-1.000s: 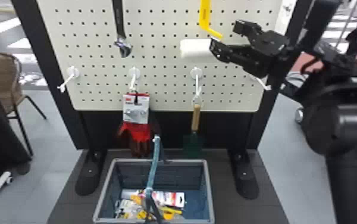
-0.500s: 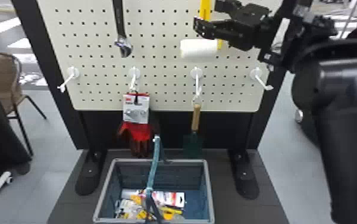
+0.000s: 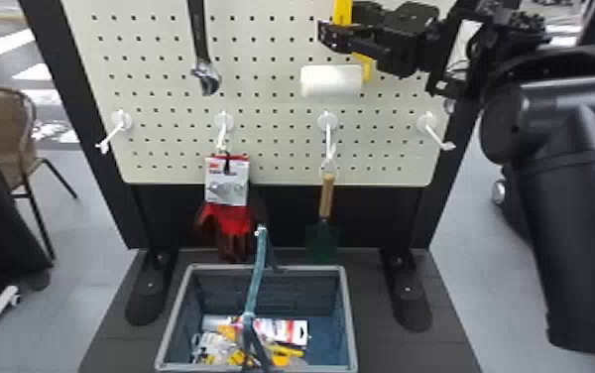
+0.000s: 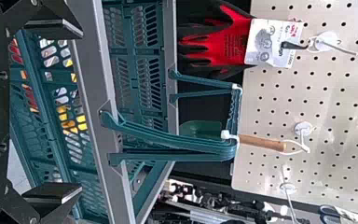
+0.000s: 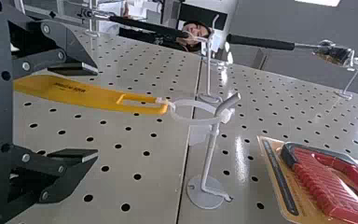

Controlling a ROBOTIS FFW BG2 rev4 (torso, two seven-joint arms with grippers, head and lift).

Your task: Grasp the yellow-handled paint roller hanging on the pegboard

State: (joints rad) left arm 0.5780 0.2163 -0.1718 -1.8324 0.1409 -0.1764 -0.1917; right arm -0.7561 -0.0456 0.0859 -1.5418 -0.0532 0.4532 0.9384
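The paint roller hangs high on the pegboard (image 3: 271, 144), its white roller sleeve (image 3: 331, 80) below its yellow handle (image 3: 342, 11). My right gripper (image 3: 330, 32) is at the handle, just above the sleeve, coming in from the right. In the right wrist view the right gripper (image 5: 77, 114) is open and the yellow handle (image 5: 88, 95) lies between its fingers, close to one fingertip (image 5: 72, 69) and clear of the other. A white loop (image 5: 191, 112) ties the handle's end to a white hook (image 5: 209, 154). My left gripper (image 4: 53, 109) is open and holds nothing, in front of the basket (image 4: 121, 116).
A wrench (image 3: 205, 74), packaged red gloves (image 3: 227, 218) and a wooden-handled trowel (image 3: 326, 198) hang on the board. Bare hooks (image 3: 113, 130) (image 3: 434, 130) stick out at both sides. A teal basket (image 3: 182, 317) with packaged items stands on the base. A chair (image 3: 9, 144) is at the left.
My right arm has swung left and upward across the board, from beside the roller sleeve to the yellow handle. The hanging tools have not moved.
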